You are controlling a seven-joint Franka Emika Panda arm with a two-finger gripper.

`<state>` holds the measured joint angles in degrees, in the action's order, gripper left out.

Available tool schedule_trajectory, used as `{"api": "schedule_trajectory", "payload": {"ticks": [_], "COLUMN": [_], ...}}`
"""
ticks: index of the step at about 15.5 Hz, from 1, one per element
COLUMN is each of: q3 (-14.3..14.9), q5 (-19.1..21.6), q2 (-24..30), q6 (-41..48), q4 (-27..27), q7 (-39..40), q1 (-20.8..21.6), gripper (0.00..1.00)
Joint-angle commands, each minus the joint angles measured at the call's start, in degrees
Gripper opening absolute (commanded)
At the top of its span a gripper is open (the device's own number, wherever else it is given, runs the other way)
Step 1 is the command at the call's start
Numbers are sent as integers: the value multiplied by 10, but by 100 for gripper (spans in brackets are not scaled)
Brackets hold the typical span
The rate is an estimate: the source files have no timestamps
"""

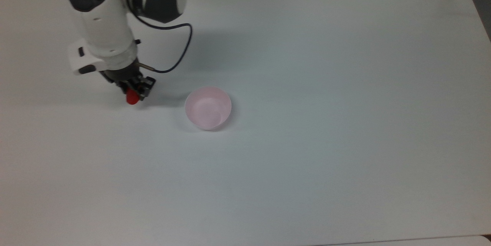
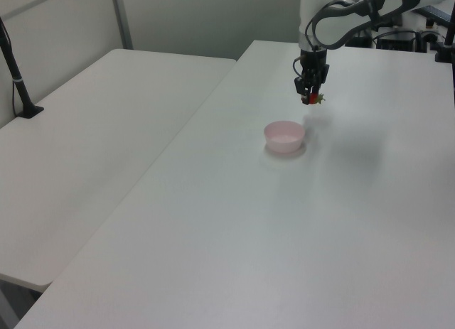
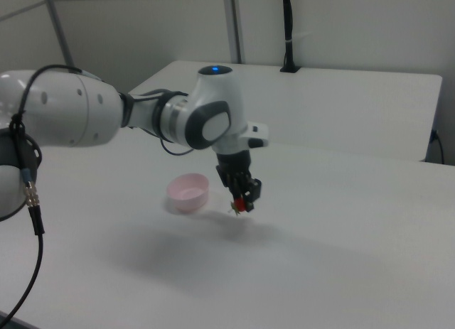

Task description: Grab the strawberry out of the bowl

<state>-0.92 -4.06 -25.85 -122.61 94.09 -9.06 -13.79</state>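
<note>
My end effector [image 1: 134,91] hangs above the white worktop [image 1: 326,123], clenched on the strawberry [image 1: 132,98], whose red body pokes out below the dark fingers. In the top view the fruit sits well to the left of the bowl [image 1: 208,108], clear of its rim, with bare worktop between the two. The pale pink bowl stands upright with nothing inside it.

From the left view, my end effector [image 2: 310,93] holds the strawberry [image 2: 313,99] in the air above and just beyond the bowl [image 2: 284,136], the green leafy cap jutting toward the left view's right. The fruit touches neither bowl nor worktop [image 2: 284,236]; a soft shadow lies on the surface beneath it.

In the right view, my end effector [image 3: 243,194] points down with the strawberry [image 3: 241,205] pinched at its tip, the bowl [image 3: 188,191] resting just to the right view's left and lower than the fruit. My white arm [image 3: 142,119] reaches in from the right view's left, a blue light [image 3: 215,68] glowing on the wrist housing. A black cable [image 1: 180,52] loops from the wrist in the top view. A second white table [image 2: 92,144] stands beside the worktop in the left view.
</note>
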Motion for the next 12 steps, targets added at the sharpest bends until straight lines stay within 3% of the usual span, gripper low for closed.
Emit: {"api": "schedule_trajectory", "payload": {"ticks": [1,2,4,5,8,12], "q3": [4,5,5,5,5,-2], "q5": [-8,-14,-31,-32,-33,-24], "q2": [-15,-20,-18,-11,29,120], "q6": [-44,-47,-46,-42,-38,84], "q4": [6,6,6,5,4,0], "q7": [52,60,62,62,61,52], "q1": [-12,-12,-13,-15,-8,30], "gripper": [35,40,91,100,100,100]}}
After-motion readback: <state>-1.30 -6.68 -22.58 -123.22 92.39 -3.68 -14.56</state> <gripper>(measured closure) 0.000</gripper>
